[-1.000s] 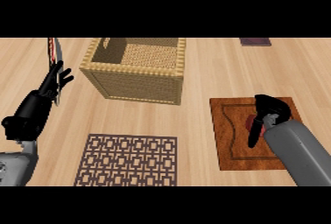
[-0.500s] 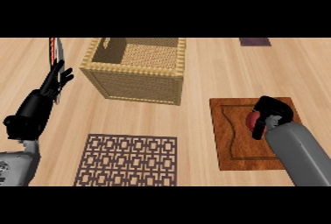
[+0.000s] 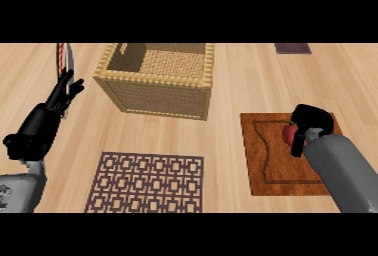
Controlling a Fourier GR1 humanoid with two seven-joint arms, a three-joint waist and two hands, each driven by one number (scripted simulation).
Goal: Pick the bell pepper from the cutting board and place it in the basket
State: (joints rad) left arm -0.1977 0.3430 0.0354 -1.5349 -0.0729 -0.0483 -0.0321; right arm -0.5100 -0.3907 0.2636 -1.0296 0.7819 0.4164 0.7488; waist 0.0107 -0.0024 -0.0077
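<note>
- Pale wooden bench (image 3: 229, 80) carries a woven basket (image 3: 159, 95), patterned mat (image 3: 144, 182) and brown cutting board (image 3: 277, 160)
- Red bell pepper (image 3: 290, 133) on the board, mostly hidden; its axis cannot be told
- Right hand (image 3: 308, 125) fingers curl round it
- Left hand (image 3: 59, 97) rests open at the left

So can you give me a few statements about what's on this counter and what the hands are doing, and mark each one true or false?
1. The bell pepper already lies in the basket. False: it is still over the cutting board, under the right hand.
2. The right hand is curled round the bell pepper. True.
3. The left hand holds the basket. False: it rests open at the view's left edge, apart from the basket.
4. A patterned mat lies left of the cutting board. True.
5. The basket stands on the cutting board. False: it stands on the counter, beyond and left of the board.
</note>
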